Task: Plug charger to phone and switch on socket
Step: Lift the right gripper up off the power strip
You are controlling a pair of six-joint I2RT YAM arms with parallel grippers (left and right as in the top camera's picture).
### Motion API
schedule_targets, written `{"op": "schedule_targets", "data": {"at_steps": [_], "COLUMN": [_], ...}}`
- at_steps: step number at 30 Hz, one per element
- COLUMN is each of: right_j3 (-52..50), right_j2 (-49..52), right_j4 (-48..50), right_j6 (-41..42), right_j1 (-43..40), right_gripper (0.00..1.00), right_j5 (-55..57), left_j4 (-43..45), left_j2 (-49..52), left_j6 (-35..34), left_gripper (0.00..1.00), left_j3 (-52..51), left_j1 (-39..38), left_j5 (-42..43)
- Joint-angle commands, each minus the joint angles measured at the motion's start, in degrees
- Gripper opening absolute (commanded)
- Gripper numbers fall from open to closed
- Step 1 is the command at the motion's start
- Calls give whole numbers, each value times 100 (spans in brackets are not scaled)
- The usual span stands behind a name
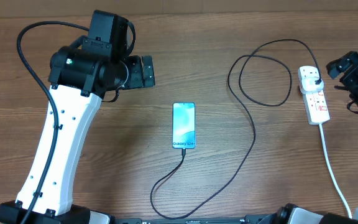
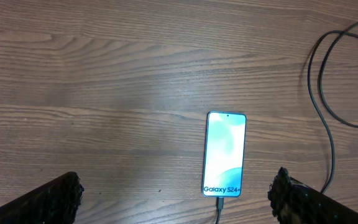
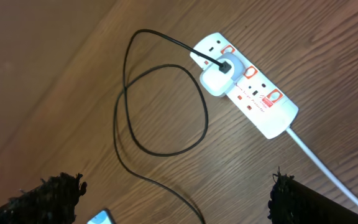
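The phone (image 1: 183, 126) lies near the centre of the counter (image 1: 185, 50). The charger (image 1: 253, 127) appears seated in its near end, and the plug head (image 1: 310, 78) sits in the socket (image 1: 316, 99) by the right edge. The left jaws and right jaws stand fully apart, holding nothing. The step in hand is probably switching on: the right jaws, nearest the socket, must press the red-marked switch beside the plug, whose setting cannot be read.

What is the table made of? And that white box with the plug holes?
The table looks like wood or a wood-look laminate with a matte finish: brown grain lines run across it. The socket looks like smooth, slightly shiny white plastic with rounded moulded edges.
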Motion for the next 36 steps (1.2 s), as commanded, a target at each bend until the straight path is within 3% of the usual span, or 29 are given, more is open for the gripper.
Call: {"op": "schedule_targets", "data": {"at_steps": [1, 36], "right_j3": [118, 118], "right_j2": [17, 22], "right_j4": [17, 15], "right_j6": [107, 107], "right_j1": [26, 26], "right_gripper": [100, 100], "right_j5": [-50, -50], "left_j4": [7, 4], "left_j2": [26, 26], "left_j6": [107, 153], "left_gripper": [100, 100], "left_j3": [44, 24], "left_j1": [-37, -33], "left_j5": [-79, -216]}}
